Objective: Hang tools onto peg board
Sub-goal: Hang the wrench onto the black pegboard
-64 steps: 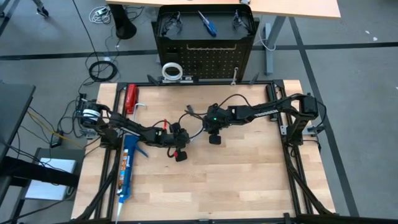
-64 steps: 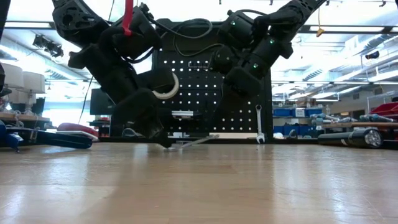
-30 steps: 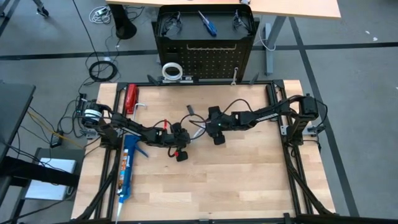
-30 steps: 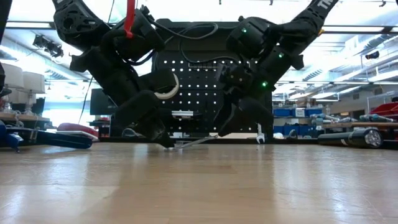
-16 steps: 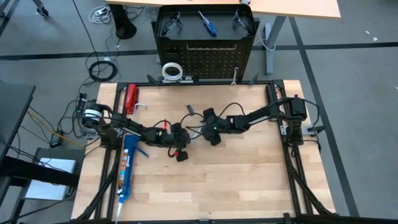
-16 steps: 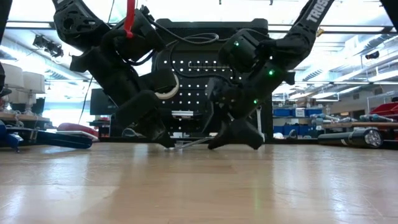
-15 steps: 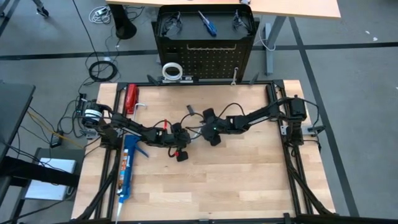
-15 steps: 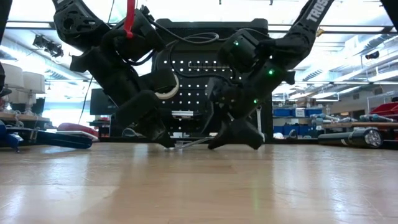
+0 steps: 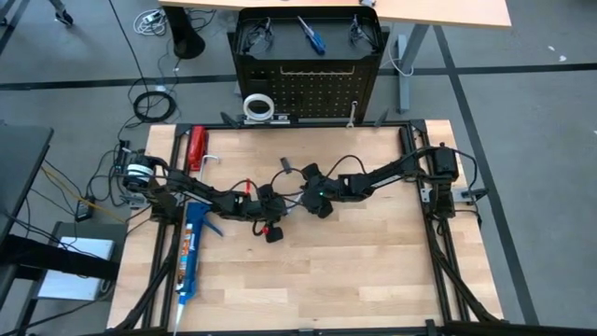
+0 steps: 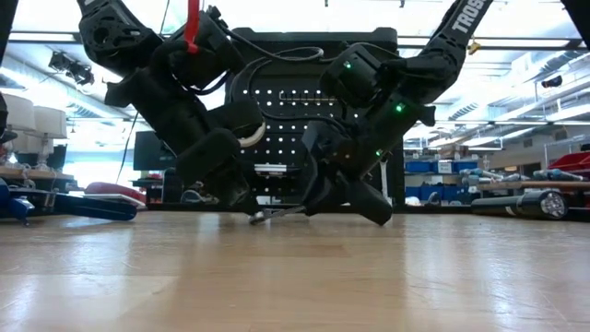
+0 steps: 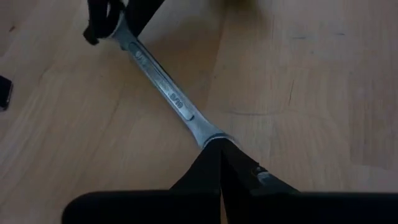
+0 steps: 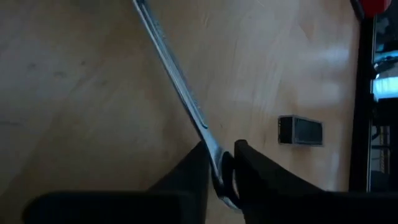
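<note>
Pinching opposite wrench (image 11: pixel 163 87) ends, both hands; markings only left-wrist-visible.

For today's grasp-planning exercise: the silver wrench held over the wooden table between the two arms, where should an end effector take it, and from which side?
Take the wrench at one end of its flat, narrow shank, coming down from above, fingers across its width. It is held tilted by the left gripper, its other end off the table; its thin edges are the faces to grasp. The left end effector pinches one end, the right end effector straddles the other.
</note>
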`<act>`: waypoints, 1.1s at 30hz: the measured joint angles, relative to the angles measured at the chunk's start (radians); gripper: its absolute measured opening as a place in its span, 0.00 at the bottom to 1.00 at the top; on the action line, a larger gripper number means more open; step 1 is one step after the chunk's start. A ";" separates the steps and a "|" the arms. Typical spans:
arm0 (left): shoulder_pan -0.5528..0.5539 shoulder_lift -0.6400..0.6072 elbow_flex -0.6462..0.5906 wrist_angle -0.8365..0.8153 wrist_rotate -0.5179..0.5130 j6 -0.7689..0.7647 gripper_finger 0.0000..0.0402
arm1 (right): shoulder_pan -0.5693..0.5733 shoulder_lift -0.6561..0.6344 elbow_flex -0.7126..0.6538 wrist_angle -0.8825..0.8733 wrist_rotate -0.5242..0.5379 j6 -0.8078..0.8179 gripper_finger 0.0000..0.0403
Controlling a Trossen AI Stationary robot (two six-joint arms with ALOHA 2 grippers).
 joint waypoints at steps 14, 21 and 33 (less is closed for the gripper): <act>-0.003 -0.119 -0.006 0.022 -0.086 0.018 0.09 | 0.016 -0.001 0.000 -0.020 0.009 -0.026 0.08; -0.003 -0.198 0.000 0.033 -0.195 0.069 0.29 | 0.049 -0.050 -0.001 -0.121 0.064 0.105 0.06; -0.003 -0.207 0.000 0.092 -0.240 0.110 0.34 | 0.096 -0.129 -0.001 -0.378 0.066 0.454 0.07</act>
